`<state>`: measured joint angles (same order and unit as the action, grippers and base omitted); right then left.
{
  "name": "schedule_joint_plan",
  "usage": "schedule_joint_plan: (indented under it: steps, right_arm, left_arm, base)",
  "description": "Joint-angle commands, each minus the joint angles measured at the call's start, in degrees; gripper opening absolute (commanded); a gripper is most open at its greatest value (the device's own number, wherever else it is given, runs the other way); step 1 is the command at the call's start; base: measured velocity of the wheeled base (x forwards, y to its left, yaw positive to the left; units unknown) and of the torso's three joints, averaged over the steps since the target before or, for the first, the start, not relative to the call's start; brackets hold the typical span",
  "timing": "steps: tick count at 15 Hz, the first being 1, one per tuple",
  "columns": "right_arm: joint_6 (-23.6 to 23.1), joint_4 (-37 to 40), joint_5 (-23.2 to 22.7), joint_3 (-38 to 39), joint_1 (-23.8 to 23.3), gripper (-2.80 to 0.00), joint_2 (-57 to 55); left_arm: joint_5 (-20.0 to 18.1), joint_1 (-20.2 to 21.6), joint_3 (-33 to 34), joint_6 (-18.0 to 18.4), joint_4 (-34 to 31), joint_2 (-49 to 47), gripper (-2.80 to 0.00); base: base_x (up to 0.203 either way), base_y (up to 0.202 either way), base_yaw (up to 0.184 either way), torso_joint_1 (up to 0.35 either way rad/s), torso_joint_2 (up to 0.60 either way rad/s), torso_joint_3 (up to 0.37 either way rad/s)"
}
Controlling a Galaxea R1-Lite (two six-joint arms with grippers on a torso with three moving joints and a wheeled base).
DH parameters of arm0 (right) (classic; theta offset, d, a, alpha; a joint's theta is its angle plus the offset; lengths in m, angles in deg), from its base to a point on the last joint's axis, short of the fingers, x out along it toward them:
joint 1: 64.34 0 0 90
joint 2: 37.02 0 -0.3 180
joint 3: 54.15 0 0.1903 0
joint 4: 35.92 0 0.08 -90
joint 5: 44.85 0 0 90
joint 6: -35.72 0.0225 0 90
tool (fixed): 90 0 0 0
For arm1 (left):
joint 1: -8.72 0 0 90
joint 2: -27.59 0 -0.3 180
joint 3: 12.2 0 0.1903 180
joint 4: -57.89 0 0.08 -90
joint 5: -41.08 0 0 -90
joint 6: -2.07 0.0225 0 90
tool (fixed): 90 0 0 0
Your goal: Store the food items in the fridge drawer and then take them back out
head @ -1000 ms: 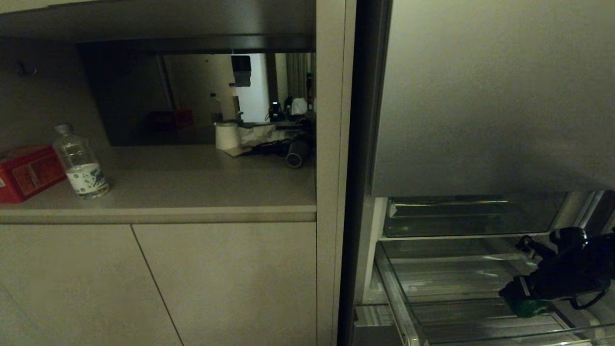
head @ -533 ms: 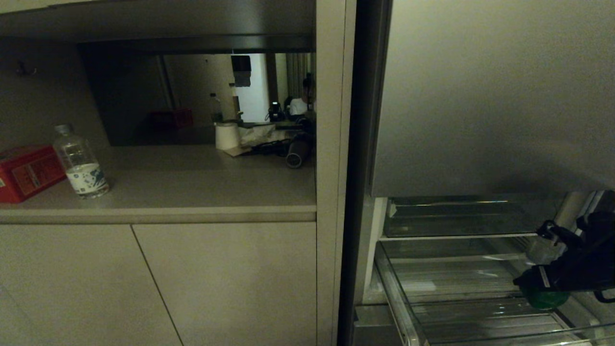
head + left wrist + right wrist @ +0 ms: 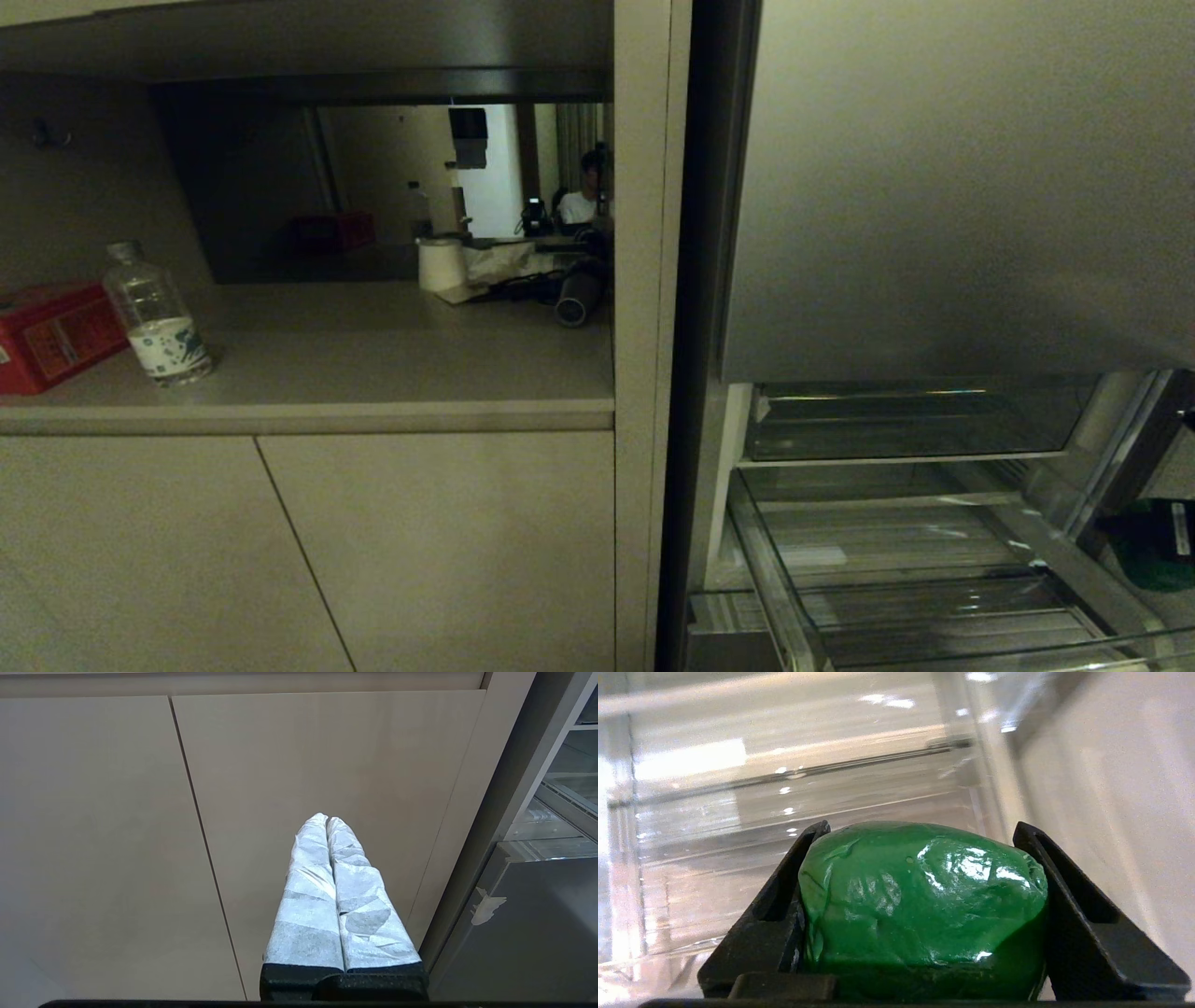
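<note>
So the right end effector (image 3: 920,905) has its black jaws pinching the glossy dark green rounded food item (image 3: 924,905) from both sides, and the grip looks solid. In the head view it sits at about 4 o'clock, just outside the right wall of the clear plastic fridge drawer bin (image 3: 775,579), with only a sliver of green (image 3: 1153,560) showing at the frame edge. The bin looks bare from here, and I can't spot the potato anywhere, so I'd guess this is the take-out half.

Tips for this bit, imo: keep the squeeze steady, since that shiny skin looks slippery, and carry it well above the bin's rim so nothing clips the plastic. Don't release until it's over a flat spot, because a round thing will roll.

The left end effector (image 3: 327,823) is parked in front of the beige cabinet doors (image 3: 303,765), with its white-wrapped fingers (image 3: 308,882) pressed together around nothing.
</note>
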<state>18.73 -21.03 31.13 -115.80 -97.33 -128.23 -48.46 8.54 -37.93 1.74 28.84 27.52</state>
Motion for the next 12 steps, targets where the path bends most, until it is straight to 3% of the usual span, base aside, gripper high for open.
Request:
schedule_joint_plan:
  steps: [1, 9, 12]
  right_arm:
    - [0.53, -0.17, -0.38, 4.17, -1.39, -2.8, 12.14]
    - [0.93, -0.22, -0.7, 19.15, -1.81, -2.8, 36.34]
    - [0.83, -0.22, -0.52, 21.82, -1.82, -2.8, 40.94]
  left_arm:
    - [-0.02, 0.01, -0.01, -0.02, -0.03, -0.01, -2.8]
    - [0.01, 0.01, -0.01, -0.02, -0.03, -0.01, -2.8]
    - [-0.02, 0.01, -0.01, -0.02, -0.03, -0.01, -2.8]
  base:
    - [0.0, 0.0, 0.0, 0.0, 0.0, 0.0]
    - [0.0, 0.0, 0.0, 0.0, 0.0, 0.0]
    - [0.003, 0.006, -0.124, -0.002, 0.0, 0.002]
